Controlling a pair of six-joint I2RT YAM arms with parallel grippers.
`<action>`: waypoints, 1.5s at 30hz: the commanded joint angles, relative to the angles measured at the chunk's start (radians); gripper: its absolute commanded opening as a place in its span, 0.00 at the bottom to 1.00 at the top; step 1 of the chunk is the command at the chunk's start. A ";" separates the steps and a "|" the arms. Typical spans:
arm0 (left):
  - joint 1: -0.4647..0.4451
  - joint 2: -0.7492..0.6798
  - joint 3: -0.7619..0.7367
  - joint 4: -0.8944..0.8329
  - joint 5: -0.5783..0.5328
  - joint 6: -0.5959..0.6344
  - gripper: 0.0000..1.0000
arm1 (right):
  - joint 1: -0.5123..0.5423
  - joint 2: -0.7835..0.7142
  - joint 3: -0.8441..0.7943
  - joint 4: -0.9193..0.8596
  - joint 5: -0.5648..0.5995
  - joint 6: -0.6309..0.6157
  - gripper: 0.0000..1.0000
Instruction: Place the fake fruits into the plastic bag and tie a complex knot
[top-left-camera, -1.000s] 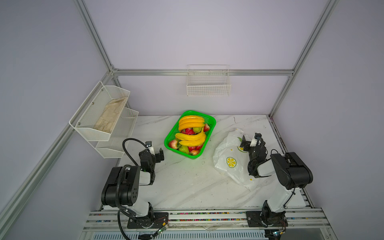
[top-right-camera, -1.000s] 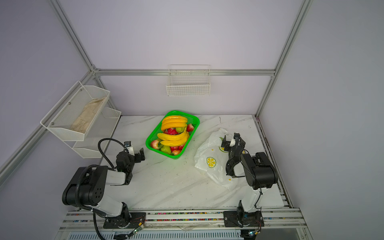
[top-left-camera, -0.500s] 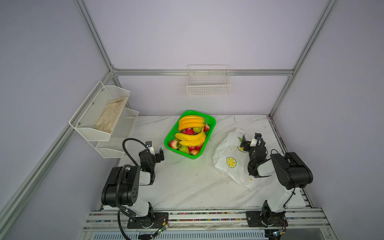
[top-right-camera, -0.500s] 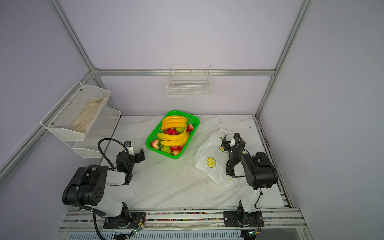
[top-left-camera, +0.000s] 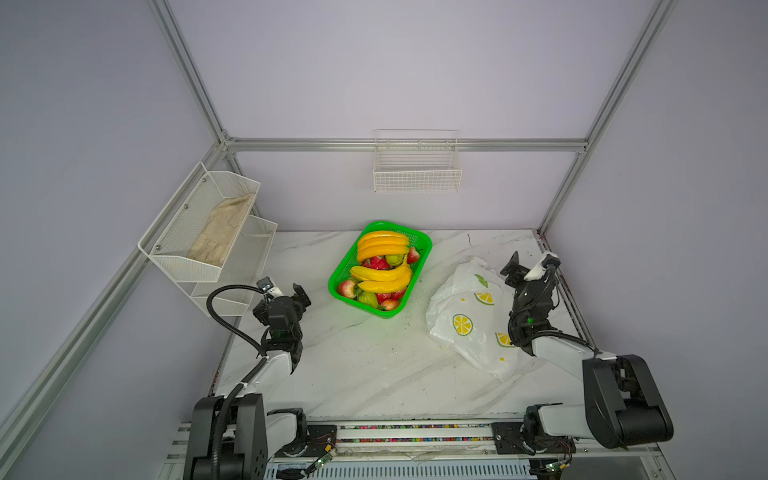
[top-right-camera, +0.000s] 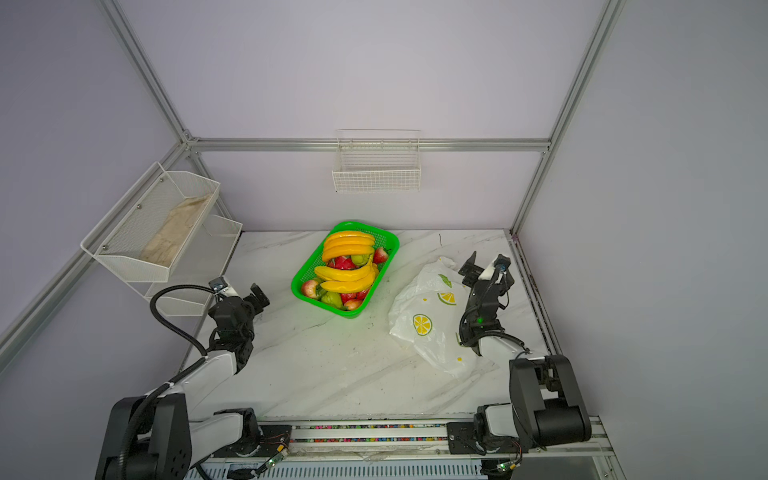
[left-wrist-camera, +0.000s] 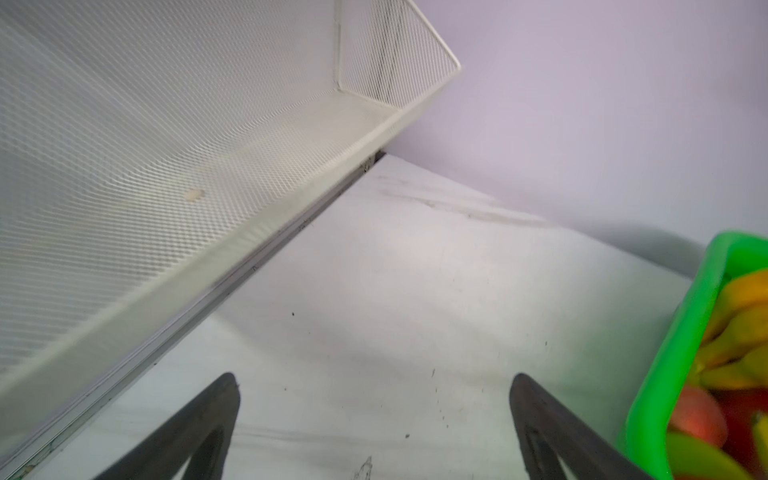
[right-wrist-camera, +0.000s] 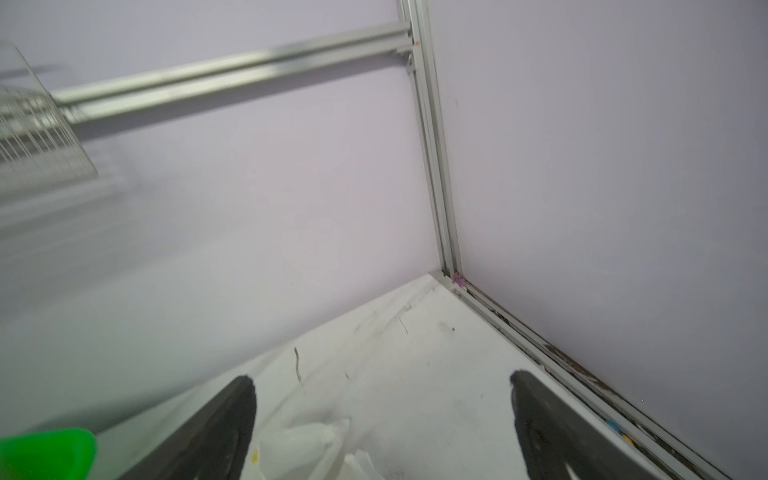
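The fake fruits (top-left-camera: 382, 276) are piled in a bright green mesh basket (top-left-camera: 388, 316) that sits toward the back of the white marbled surface (top-left-camera: 365, 365), roughly midway between the two arms. Two yellow banana bunches lie on top, with red and green pieces packed beneath them. The plastic bag (top-left-camera: 453, 299) lies flattened and crumpled on the surface to the right of the basket, apart from it, its printed lemon slice facing up. The right arm reaches along the bag's right side. In the right wrist view the right fingers (right-wrist-camera: 237, 407) are spread wide with nothing between them, aimed at the rear right corner of the enclosure. A white edge of the bag shows low between them, though I cannot tell whether it touches either finger. The left fingers (left-wrist-camera: 224, 399) are likewise spread wide and empty over bare surface, between the white mesh shelf (left-wrist-camera: 291, 178) on the left wall and the green basket. In both top views a beige cloth (top-left-camera: 220, 232) lies in the shelf's upper tier.
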 joint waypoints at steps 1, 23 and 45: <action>0.005 -0.063 0.121 -0.237 0.169 -0.164 1.00 | 0.026 0.000 0.118 -0.380 -0.080 0.159 0.97; -0.441 0.138 0.543 -0.525 0.489 -0.130 1.00 | 0.117 0.491 0.534 -0.929 -0.307 0.064 0.56; -0.472 0.024 0.493 -0.565 0.502 -0.165 0.99 | 0.195 0.210 0.734 -1.332 -0.862 -0.390 0.00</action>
